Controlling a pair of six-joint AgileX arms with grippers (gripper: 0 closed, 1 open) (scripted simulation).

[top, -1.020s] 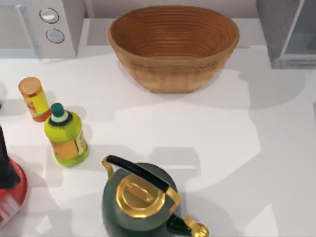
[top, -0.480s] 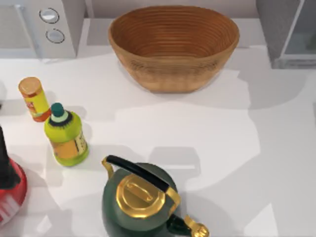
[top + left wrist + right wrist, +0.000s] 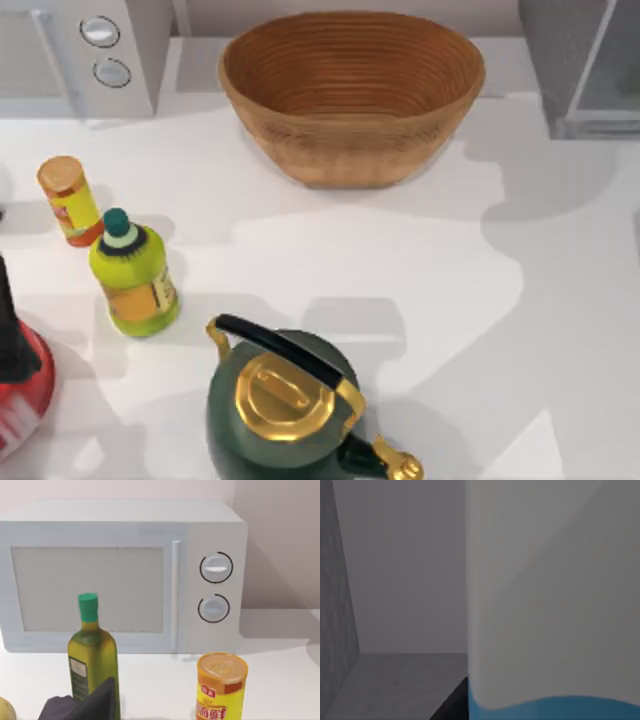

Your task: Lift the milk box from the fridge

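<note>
Right wrist view: white-topped, blue-banded milk box standing upright, very near, inside dark grey fridge at table's 1 o'clock; right arm nearer; jaw state: cannot tell

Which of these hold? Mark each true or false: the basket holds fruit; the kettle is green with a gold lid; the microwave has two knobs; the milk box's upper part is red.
1. The basket holds fruit. False: nothing lies in it.
2. The kettle is green with a gold lid. True.
3. The microwave has two round knobs. True.
4. The milk box has a red upper part. False: the right wrist view shows it white above a blue band, inside the fridge.
</note>
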